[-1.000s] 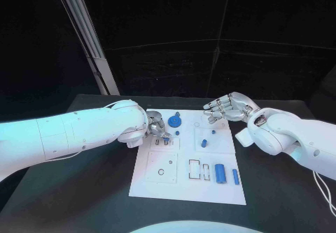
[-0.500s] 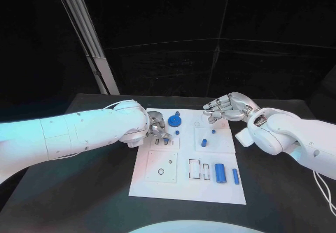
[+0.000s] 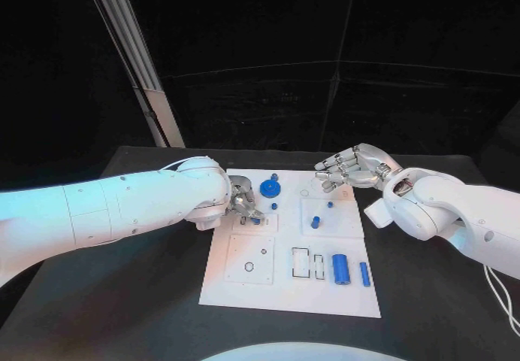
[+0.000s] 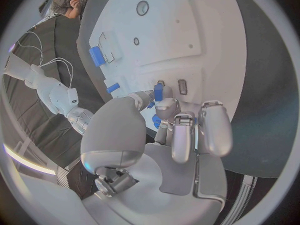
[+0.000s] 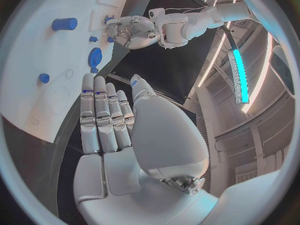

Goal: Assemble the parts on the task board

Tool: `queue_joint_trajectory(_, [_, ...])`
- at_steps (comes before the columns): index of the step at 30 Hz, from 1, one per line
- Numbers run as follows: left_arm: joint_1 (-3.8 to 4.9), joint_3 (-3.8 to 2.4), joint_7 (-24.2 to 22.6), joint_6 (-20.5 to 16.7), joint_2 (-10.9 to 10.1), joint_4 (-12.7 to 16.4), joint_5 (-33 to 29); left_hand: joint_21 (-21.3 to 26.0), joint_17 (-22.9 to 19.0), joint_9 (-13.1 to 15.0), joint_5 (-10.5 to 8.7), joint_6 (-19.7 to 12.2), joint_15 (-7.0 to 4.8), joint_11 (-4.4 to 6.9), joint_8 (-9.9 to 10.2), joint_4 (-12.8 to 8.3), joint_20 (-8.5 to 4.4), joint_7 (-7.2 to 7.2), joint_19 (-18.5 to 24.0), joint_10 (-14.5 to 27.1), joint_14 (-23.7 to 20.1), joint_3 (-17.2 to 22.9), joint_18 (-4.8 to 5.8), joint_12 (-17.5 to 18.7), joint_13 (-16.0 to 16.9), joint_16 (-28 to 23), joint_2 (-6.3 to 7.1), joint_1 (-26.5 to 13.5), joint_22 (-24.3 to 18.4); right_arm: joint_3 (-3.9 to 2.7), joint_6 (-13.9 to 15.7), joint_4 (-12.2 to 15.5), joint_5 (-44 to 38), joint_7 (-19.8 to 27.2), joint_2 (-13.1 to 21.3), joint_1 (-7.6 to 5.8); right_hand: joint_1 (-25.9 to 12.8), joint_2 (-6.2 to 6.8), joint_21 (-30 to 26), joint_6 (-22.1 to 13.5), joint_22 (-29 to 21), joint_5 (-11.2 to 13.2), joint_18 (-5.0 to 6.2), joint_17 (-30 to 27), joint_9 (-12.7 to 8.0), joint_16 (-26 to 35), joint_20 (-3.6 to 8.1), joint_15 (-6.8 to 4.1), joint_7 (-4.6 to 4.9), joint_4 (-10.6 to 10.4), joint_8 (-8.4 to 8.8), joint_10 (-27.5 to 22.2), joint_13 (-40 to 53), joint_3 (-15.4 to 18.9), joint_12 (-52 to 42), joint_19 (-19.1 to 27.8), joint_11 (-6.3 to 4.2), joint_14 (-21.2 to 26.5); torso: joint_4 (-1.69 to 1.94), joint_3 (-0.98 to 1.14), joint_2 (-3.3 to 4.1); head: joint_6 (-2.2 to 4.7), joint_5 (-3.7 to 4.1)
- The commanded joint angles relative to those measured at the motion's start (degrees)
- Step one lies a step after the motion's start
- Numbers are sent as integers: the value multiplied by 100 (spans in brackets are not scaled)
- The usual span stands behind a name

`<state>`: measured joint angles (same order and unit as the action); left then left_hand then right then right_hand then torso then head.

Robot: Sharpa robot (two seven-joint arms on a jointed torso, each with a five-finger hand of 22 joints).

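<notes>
The white task board [image 3: 292, 286] lies in the middle of the black table. My left hand [image 3: 240, 201] hangs over the board's far left part and pinches a small blue piece [image 4: 158, 91] between thumb and finger. The piece is right at two small rectangular slots [image 4: 182, 86]; whether it touches them I cannot tell. My right hand [image 3: 352, 167] hovers above the board's far right corner with straight fingers side by side [image 5: 103, 120] and nothing in it. A blue gear [image 3: 270, 188] stands at the far middle of the board.
A blue cylinder [image 3: 340, 268] and a thin blue bar [image 3: 364, 274] lie at the board's near right. A short blue peg [image 3: 315, 222] and a tiny one [image 3: 274, 204] sit mid-board. A grey post [image 3: 141, 75] rises behind the table's far left.
My left hand's fingers have shifted slightly at the slots with the blue piece. The right hand has not moved.
</notes>
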<state>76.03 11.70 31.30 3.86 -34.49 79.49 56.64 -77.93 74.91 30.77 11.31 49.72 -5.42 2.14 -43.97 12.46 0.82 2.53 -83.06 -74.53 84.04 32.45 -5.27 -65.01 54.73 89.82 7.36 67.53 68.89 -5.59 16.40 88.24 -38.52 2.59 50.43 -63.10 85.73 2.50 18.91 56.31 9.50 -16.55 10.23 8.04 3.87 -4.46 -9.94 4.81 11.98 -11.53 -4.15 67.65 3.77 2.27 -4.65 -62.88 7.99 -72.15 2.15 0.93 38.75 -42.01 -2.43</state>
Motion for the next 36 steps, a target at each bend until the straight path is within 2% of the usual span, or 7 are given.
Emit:
queue_joint_trajectory(1, [-3, 4, 106, 122, 4, -8, 59, -23, 1509, 10, 8, -45, -18, 2, -9, -958, -16, -43, -35, -7, 596, 990, 115, 12, -9, 18, -65, 10, 3, -3, -66, 3, 88, 42, -6, -10, -71, 7, -28, -56, -8, -20, 13, -8, -4, 26, -57, 3, 1, -3, 16, -46, -4, 30, -23, -2, 3, 22, 1, -2, 1, -3, -5])
queue_joint_trajectory(26, [-3, 5, 118, 279, -30, 48, 10, -28, 1509, 31, -11, -36, -12, 0, -33, -960, -12, -47, -39, -28, 596, 1000, 118, 2, -3, 18, -26, -96, 18, -3, -133, -8, 91, 25, -17, -10, -143, -12, -71, -70, -37, -43, 15, -24, -4, 23, -72, 14, 8, -26, 14, -71, -2, 57, -41, -10, 12, 41, -2, 0, 3, -31, -23])
queue_joint_trajectory(36, [-2, 5, 106, 292, 2, 5, -18, -45, 1509, 52, -23, 16, -30, 26, -65, -886, -21, -88, -52, -62, 596, 905, 123, -13, 3, 18, 35, -354, 56, -3, -138, 0, 91, 21, -15, -10, -149, -15, -76, -72, -41, -48, 15, -26, -4, 24, -73, 15, 8, -27, 14, -76, -2, 59, -43, -10, 13, 45, 0, 1, 3, -39, -31])
